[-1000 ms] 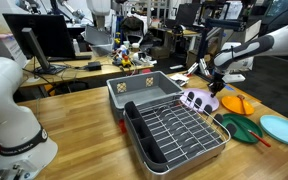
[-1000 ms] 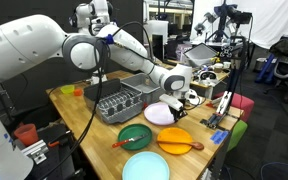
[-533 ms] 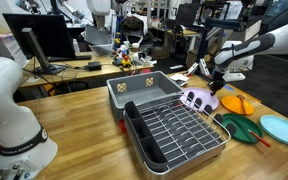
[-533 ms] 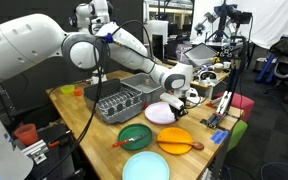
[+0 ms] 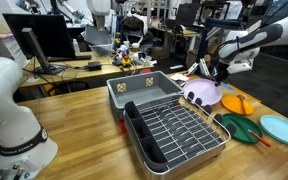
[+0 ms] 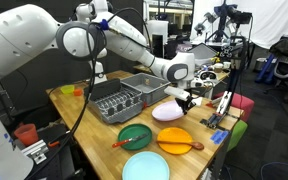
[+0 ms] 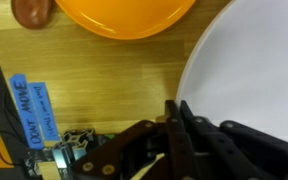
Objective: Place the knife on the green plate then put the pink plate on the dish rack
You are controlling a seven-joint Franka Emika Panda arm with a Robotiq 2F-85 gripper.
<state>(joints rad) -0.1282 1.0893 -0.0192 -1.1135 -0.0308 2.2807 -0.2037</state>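
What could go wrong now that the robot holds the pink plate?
The gripper pinches the pink plate only at its rim and it hangs tilted, so it might slip out. The orange plate lies close by; a dropped plate could hit it. The plate's low edge might catch the dish rack's wire rim.

Pink plate (image 5: 204, 94) tilted nr dish rack (image 5: 180, 128); knife (image 6: 119, 144) on green plate (image 6: 137, 135).
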